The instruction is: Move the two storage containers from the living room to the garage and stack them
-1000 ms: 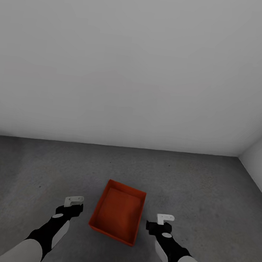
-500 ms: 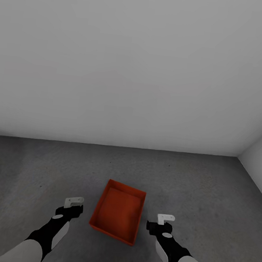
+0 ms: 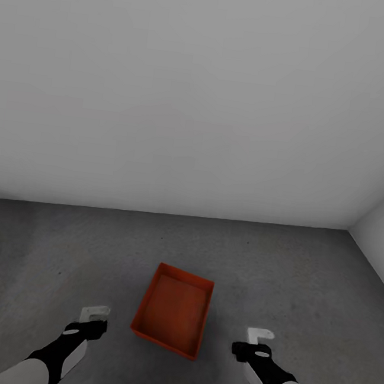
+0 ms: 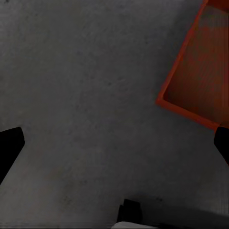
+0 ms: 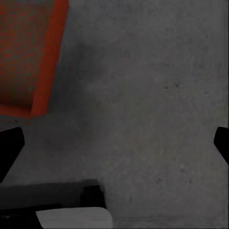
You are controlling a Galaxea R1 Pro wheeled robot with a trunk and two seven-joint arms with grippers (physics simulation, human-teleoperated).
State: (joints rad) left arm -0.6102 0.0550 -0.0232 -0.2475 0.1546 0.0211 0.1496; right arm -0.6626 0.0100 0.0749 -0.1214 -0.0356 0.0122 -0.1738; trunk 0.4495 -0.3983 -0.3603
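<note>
One orange bin [image 3: 172,316] sits on the grey concrete floor [image 3: 301,276], lower centre of the head frame, slightly skewed, w/ the white wall [image 3: 202,98] across the upper half. Looks like garage, so I judge bin no. 1 is placed; the 2nd one I can't spot here.

Left gripper [image 3: 94,314] hangs lower left of the bin, right gripper [image 3: 259,335] lower right, both apart from it, nothing held. In the left wrist pic the bin's corner [image 4: 200,71] is at upper right, and dark fingertips [image 4: 9,148] sit at the far side edges w/ bare floor between, so the jaws are spread wide. Same in the right wrist pic: bin [image 5: 31,57] at upper left, tips [image 5: 9,145] at the edges, jaws wide, empty.

To do this step well, I'd:
- lift both arms clear and tuck them before turning the base, so no elbow clips the bin
- back straight off, not pivot next to it
- note the bin's skew now; the 2nd must match it to nest square.
</note>
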